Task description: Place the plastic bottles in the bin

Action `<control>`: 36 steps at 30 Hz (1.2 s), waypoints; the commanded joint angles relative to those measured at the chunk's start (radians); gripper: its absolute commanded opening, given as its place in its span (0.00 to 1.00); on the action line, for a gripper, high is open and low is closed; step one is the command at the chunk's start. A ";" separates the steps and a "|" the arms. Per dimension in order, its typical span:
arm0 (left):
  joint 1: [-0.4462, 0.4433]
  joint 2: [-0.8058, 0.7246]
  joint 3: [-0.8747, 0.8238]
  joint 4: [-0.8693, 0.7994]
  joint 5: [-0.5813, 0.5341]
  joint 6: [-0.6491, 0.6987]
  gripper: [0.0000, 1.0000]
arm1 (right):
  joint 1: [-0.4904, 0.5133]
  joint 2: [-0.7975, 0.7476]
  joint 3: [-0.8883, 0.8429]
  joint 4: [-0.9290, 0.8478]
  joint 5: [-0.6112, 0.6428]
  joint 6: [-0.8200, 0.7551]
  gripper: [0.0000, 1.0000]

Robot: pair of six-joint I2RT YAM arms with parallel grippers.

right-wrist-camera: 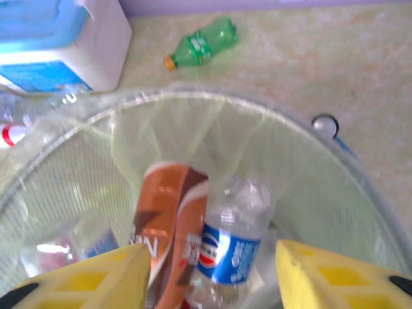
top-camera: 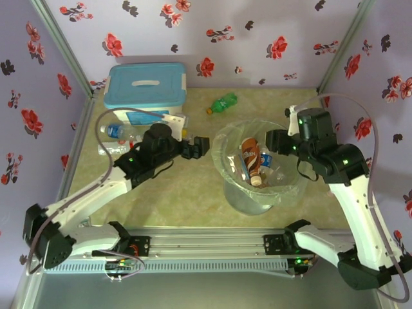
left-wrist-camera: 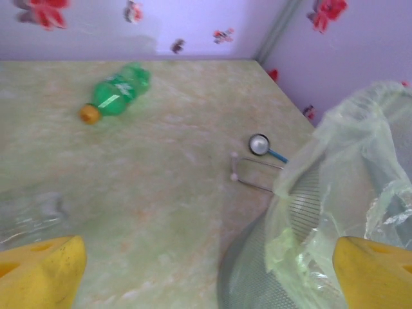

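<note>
The bin (top-camera: pixel 222 147) is a clear lined bucket in mid-table, with a brown-labelled bottle (top-camera: pixel 251 158) and other bottles inside. My right gripper (top-camera: pixel 275 143) hangs over its right rim, open. In the right wrist view a blue-labelled clear bottle (right-wrist-camera: pixel 235 238) and the brown bottle (right-wrist-camera: pixel 170 225) lie in the bin (right-wrist-camera: pixel 187 96) below my right gripper (right-wrist-camera: pixel 212 277), touching neither finger. My left gripper (top-camera: pixel 198 147) stands open and holds nothing, just left of the bin (left-wrist-camera: pixel 335 167). A green bottle (top-camera: pixel 224 102) lies behind the bin. Clear bottles (top-camera: pixel 116 131) lie at the left.
A white box with a light-blue lid (top-camera: pixel 145 87) stands at the back left, against the wall. A small round metal piece with a blue handle (left-wrist-camera: pixel 261 145) and a wire clip lie on the table beside the bin. Flowered walls close three sides.
</note>
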 commanded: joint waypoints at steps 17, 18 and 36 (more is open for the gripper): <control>0.805 -0.078 -0.319 -0.041 0.075 -0.588 0.97 | -0.001 -0.039 -0.125 0.110 0.039 -0.008 0.63; 0.835 -0.048 -0.330 -0.002 0.076 -0.601 0.97 | -0.001 -0.045 -0.131 0.103 0.045 -0.007 0.63; 0.941 0.572 -0.060 0.100 0.105 -0.761 0.93 | -0.003 -0.149 -0.193 0.053 0.069 -0.027 0.65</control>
